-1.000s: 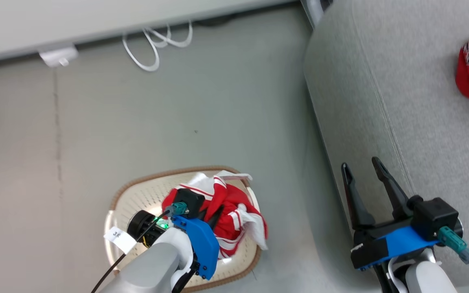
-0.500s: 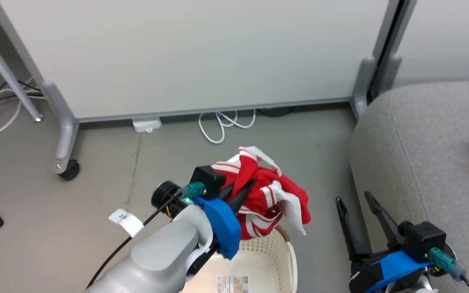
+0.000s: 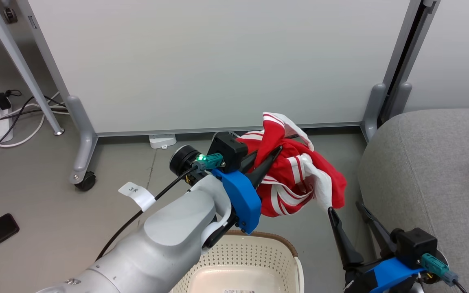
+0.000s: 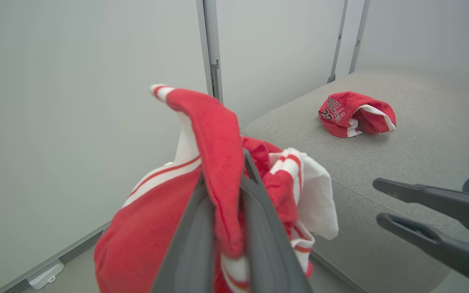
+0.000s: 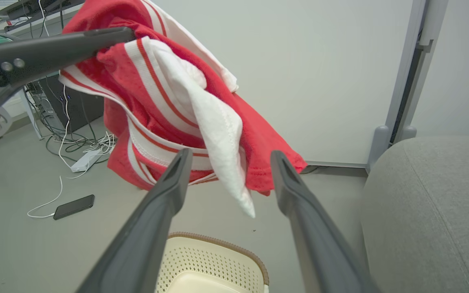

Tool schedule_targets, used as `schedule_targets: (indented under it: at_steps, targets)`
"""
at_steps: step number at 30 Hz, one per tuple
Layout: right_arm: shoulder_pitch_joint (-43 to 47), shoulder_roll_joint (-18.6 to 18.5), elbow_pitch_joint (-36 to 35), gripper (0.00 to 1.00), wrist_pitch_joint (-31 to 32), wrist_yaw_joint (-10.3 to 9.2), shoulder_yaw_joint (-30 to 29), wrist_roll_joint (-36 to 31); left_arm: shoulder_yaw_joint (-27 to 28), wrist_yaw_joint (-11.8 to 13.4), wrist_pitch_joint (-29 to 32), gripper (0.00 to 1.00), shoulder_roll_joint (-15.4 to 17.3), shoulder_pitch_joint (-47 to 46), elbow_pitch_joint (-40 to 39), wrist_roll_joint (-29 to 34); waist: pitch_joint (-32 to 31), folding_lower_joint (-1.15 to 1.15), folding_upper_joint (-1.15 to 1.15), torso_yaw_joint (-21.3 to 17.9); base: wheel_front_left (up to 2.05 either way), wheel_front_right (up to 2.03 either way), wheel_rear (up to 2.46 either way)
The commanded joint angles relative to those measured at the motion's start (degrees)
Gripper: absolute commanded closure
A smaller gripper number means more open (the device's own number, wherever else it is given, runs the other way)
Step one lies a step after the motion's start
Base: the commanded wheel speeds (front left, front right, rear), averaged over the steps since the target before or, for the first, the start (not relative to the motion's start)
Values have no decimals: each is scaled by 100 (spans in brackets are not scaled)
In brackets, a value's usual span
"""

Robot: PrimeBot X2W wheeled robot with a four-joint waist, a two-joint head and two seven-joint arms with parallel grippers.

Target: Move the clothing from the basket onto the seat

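Carry step: left gripper clamped on a red-and-white garment, airborne above the basket, short of the couch where a second garment lies; right gripper spread, empty; next, likely the right gripper closes on the garment and the left lets go.

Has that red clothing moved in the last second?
Yes. The clothing lay inside the basket; now the left gripper has it in its jaws, lifted clear above the basket's rim and over towards the couch.

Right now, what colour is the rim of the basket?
The basket's rim is brown; the right wrist view shows it best.
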Motion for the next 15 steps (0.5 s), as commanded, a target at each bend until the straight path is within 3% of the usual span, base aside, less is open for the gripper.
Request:
schedule_targets:
  at_steps: [1,9,15]
  targets:
    - [61,-10,2,0,18,3,14,37,-13,-9,-45,100,4,-97,4,2,7,1,-1,-8,0,0,0]
    - [-232,-9,73,0,107,3,140,-71,-51,-9,-59,100,1,-91,35,3,80,1,-1,-33,0,0,0]
    - [-874,-11,562,0,376,3,316,-196,-81,-10,-58,100,-13,-122,6,42,160,1,-1,-53,0,0,0]
